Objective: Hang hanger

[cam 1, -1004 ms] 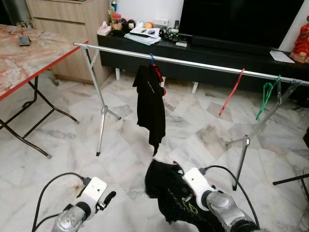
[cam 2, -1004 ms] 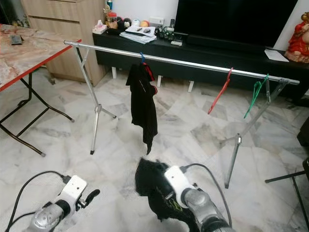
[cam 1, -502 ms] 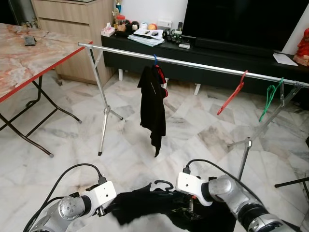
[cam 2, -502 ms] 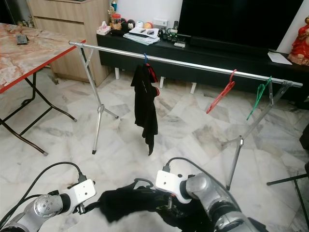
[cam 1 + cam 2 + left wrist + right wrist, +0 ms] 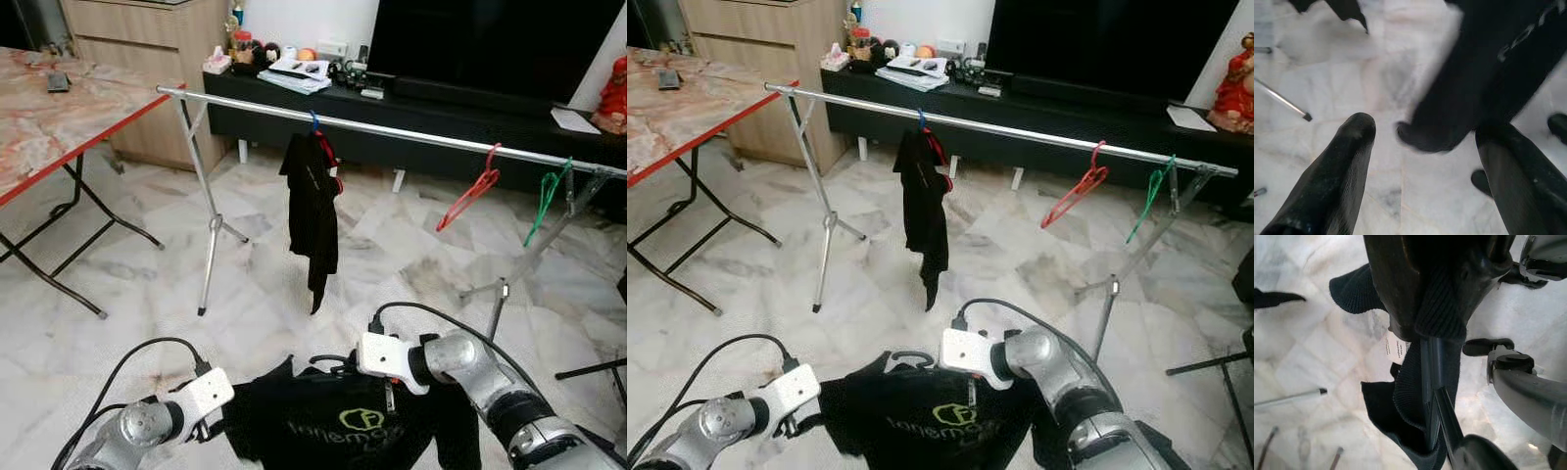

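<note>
Now the right gripper (image 5: 377,377) clamps the black hanger (image 5: 333,364) at the collar of the black T-shirt (image 5: 343,426) (logo facing up). Left gripper (image 5: 1420,142), fingers spread, grips nothing. Best lift level, aiming the hook at bare rail (image 5: 411,132) between the hung black garment (image 5: 313,211) and red hanger (image 5: 468,191).

The floor (image 5: 118,255) is pale marble tile with grey veins, and it shines a little under soft, even light. At about 10 o'clock stands a folding table (image 5: 59,117) with a reddish marble-pattern top, a red edge and thin black legs. Behind it, near 11 o'clock, is a light wooden cabinet (image 5: 137,49). From 12 to 2 o'clock a long black low cabinet (image 5: 441,122) runs along the white wall (image 5: 304,20), with small objects and papers on it, and a large dark television (image 5: 490,44) above.
</note>
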